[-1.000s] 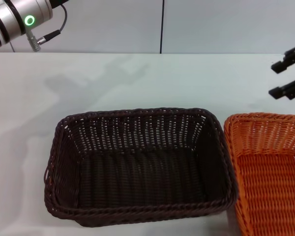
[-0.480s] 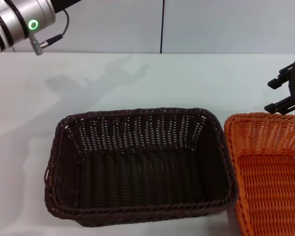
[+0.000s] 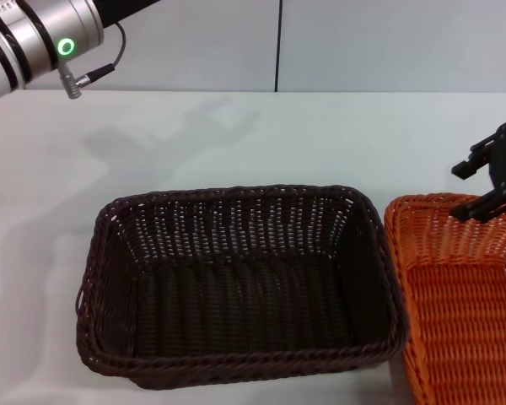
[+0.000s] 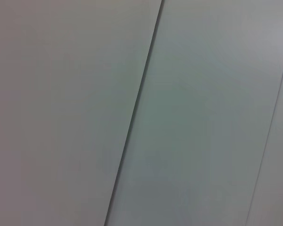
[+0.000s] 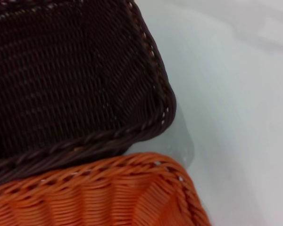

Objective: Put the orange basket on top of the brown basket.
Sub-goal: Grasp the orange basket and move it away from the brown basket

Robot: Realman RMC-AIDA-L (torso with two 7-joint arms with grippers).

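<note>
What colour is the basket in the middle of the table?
Dark brown. The brown basket shows best in the head view.

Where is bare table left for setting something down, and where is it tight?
Free: the table behind the brown basket, and left of it. Tight: the orange basket sits close against the brown one, with the right gripper at its far rim.

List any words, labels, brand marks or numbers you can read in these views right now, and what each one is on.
None: no readable text in any view.
The brown basket and orange basket are plain weave, no tags showing.
The left arm, raised at the far left, shows only a green ring light, not a character.
The right gripper, over the orange basket's far rim, bears no marking.
The table is unmarked.
</note>
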